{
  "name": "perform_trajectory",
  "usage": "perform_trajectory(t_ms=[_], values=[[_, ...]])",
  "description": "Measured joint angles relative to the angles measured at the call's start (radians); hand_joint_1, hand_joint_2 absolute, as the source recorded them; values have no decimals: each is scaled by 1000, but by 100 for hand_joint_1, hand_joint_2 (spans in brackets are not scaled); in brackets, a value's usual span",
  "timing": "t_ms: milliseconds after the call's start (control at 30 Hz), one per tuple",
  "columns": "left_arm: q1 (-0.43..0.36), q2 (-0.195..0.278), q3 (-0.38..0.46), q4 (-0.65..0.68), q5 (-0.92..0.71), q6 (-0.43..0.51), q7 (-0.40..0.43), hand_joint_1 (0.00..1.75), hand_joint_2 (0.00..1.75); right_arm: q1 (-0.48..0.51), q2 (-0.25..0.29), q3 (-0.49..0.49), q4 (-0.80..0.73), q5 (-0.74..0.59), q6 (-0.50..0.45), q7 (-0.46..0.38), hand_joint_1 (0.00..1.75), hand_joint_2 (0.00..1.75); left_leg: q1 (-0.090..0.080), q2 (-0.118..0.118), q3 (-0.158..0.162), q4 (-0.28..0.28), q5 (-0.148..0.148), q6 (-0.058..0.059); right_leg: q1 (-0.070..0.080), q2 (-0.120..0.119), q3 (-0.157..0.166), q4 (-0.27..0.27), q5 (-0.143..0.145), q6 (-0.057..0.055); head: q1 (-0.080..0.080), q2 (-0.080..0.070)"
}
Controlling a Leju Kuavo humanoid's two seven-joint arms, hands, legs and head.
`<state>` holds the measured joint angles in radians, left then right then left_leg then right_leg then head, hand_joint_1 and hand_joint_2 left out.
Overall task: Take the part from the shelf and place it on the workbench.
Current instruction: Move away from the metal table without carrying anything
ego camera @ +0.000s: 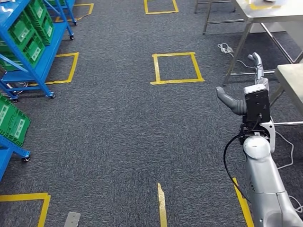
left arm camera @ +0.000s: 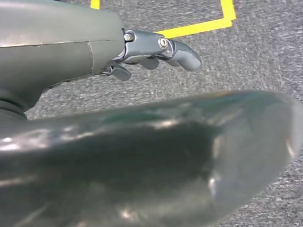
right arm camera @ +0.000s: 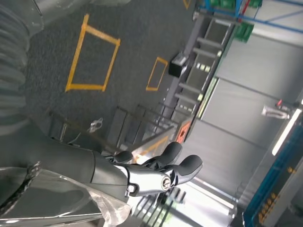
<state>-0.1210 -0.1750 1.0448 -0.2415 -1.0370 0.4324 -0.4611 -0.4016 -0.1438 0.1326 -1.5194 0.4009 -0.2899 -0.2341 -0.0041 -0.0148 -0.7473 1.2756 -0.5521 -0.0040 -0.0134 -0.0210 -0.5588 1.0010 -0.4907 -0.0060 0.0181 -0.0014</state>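
My right hand (ego camera: 250, 87) is raised at the right of the head view, thumb out to the side and fingers (ego camera: 255, 61) pointing ahead toward the pale workbench (ego camera: 290, 78). In the right wrist view, crinkled clear plastic of the wrapped part (right arm camera: 107, 210) lies against the hand (right arm camera: 150, 175), between the thumb and the outstretched fingers; most of the part is hidden. My left hand (left arm camera: 157, 49) hangs over the carpet with its fingers slightly bent and nothing in them. The blue shelf (ego camera: 42, 66) with green bins (ego camera: 34, 49) stands far left.
A second steel table (ego camera: 264, 14) stands at the back right, with cables (ego camera: 225, 48) on the floor by its legs. Another blue rack with a green bin (ego camera: 12, 124) is at the near left. Yellow tape squares (ego camera: 176, 68) mark the grey carpet.
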Motion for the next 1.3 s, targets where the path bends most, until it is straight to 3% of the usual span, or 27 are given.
perform_trajectory(t_ms=[33,67,100,167,233,267,333,400,467,500,533,567,633,700,767,833,900,967,1000,1033,1067,1100,1200,1267,1300], values=[[0,0,0,0,0,0,0,0,0,1,0,0,0,0,0,0,0,175,2,5,-14,31,-5,-1,2,-14,1,0,-2,-1,0,0],[1,0,-1,0,0,0,0,0,0,2,0,0,0,0,0,0,0,175,3,8,-8,22,10,-1,3,-27,3,0,-3,-1,0,0],[1,0,-1,0,0,0,0,0,0,2,0,1,0,0,1,0,0,175,3,14,18,-28,41,2,4,-40,5,0,-6,0,0,0],[0,0,-1,0,0,-1,0,0,0,1,1,1,-1,0,1,0,0,175,-6,60,93,-172,98,11,8,-64,13,1,-12,5,0,0],[-3,0,-1,0,0,-1,0,0,0,1,1,0,-3,0,1,0,0,175,-18,98,131,-250,114,23,13,-85,17,2,-19,12,0,0],[-3,0,-1,0,0,-1,0,0,0,1,1,0,-3,0,1,0,0,175,-23,98,132,-255,110,28,15,-97,18,1,-21,16,1,0],[-2,1,-1,0,0,0,0,0,0,1,2,0,-5,0,1,1,0,175,-21,71,132,-261,114,38,14,-108,22,2,-29,25,1,0],[-4,1,-1,0,0,0,0,0,0,0,2,0,-8,0,1,0,0,175,-15,45,137,-269,119,49,8,-60,2,52,-63,33,4,0],[-7,1,-1,0,0,0,0,0,0,2,2,-1,-9,0,1,0,0,175,-10,19,139,-270,120,56,4,3,-62,180,-122,39,9,0],[-8,0,-1,0,0,0,0,0,0,5,2,-2,-8,0,0,1,0,175,-10,4,139,-270,120,57,3,14,-99,247,-145,41,11,0],[-7,-2,-1,0,0,0,0,0,0,7,2,-2,-8,0,0,1,0,175,-9,-10,139,-269,120,58,2,18,-127,290,-151,43,11,0],[-6,-2,-1,0,-1,-1,0,0,0,8,2,-1,-8,0,0,1,0,175,-9,-26,140,-268,120,57,2,20,-138,295,-136,43,11,0],[-6,-3,-1,0,-1,-1,0,0,0,8,2,-1,-8,0,0,1,0,175,-6,-56,142,-264,117,53,-2,33,-101,190,-56,44,11,0],[-8,-3,-1,0,-1,-1,0,0,0,8,2,-2,-8,0,0,1,0,175,-4,-83,139,-255,113,44,-8,76,-43,64,-5,46,10,0],[-7,-3,-1,0,-1,-1,0,0,0,8,2,-2,-9,0,0,1,0,175,-1,-106,130,-249,114,31,-8,97,-19,23,-5,42,10,0],[-2,-2,-1,0,-1,-1,0,0,0,7,3,-1,-9,0,0,1,0,175,3,-123,123,-249,117,20,-7,77,-14,19,-2,33,10,0],[-1,-1,-1,0,-1,0,0,0,0,5,3,-1,-10,0,0,1,0,175,-1,-88,107,-215,94,11,-9,51,-8,12,0,20,5,0],[-3,-2,-1,0,-1,0,0,0,0,5,4,-1,-11,0,1,0,0,175,-2,-23,56,-103,35,2,-6,22,-5,9,-2,10,-1,0],[-4,-2,-1,0,-1,-1,0,0,0,5,4,-1,-12,0,1,0,0,175,-1,-5,23,-33,6,-1,-3,8,-4,9,-3,6,-2,0],[-3,-3,-1,0,-1,-1,0,0,0,6,4,-1,-12,0,1,1,0,175,1,3,-1,19,-10,-2,-1,-6,-4,9,-5,5,-2,0],[-2,-3,-1,0,-1,-1,0,0,0,6,4,-1,-12,0,1,1,0,175,2,6,-9,38,-7,-2,0,-19,-3,10,-6,3,-2,0],[-1,-3,-1,0,-1,-1,0,0,0,6,4,-1,-12,0,1,1,0,175,2,8,4,14,15,-1,2,-31,-1,10,-8,3,-2,0],[-2,-2,-1,0,-1,-1,0,0,0,5,5,0,-13,0,1,0,0,175,-9,50,108,-187,100,15,7,-66,10,9,-16,7,-2,0],[-3,-2,-1,0,-1,-1,0,0,0,4,5,-1,-14,0,1,0,0,175,-18,71,137,-248,107,25,12,-87,13,9,-21,14,-1,0],[-3,-2,-1,0,-1,-1,0,0,0,4,5,-1,-14,0,1,1,0,175,-21,64,136,-252,106,29,14,-97,14,8,-22,18,-2,0]])
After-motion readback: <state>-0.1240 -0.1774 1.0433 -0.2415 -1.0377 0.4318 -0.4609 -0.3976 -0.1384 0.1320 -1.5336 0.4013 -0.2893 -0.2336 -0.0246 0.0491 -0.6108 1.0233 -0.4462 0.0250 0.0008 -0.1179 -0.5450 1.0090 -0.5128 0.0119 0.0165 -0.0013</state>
